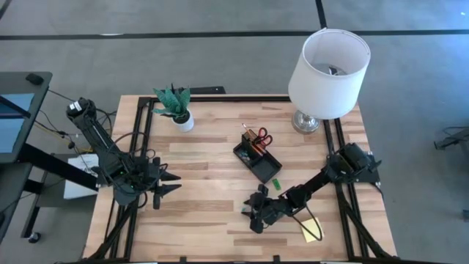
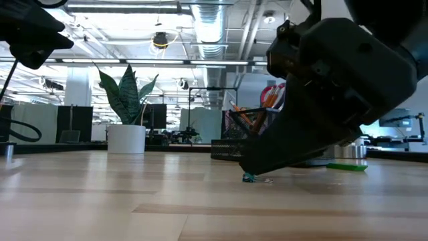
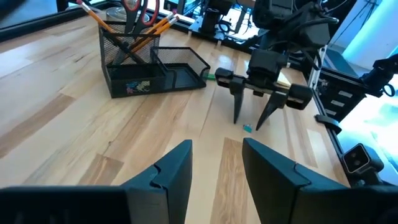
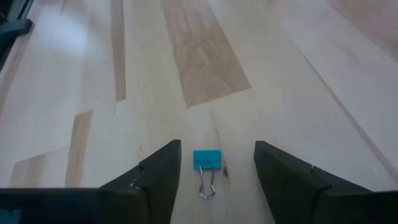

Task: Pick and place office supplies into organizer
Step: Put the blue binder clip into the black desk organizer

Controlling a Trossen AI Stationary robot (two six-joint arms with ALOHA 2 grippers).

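A small blue binder clip (image 4: 206, 160) lies flat on the wooden table, its wire handles (image 4: 207, 186) toward the camera. My right gripper (image 4: 217, 152) is open and low over the table near its front, one finger on each side of the clip and neither touching it. The black mesh organizer (image 1: 258, 156) stands behind it, holding red-handled scissors (image 1: 261, 136) and orange pencils (image 3: 158, 26). A green block (image 1: 277, 183) and a yellow sticky-note pad (image 1: 311, 229) lie on the table by the right arm. My left gripper (image 3: 217, 168) waits open at the left side.
A white-shaded lamp (image 1: 328, 73) stands at the far right corner and a potted plant (image 1: 176, 108) at the far left. Black frame rails (image 1: 143, 139) run along the table's sides. Bare wood lies between the two grippers.
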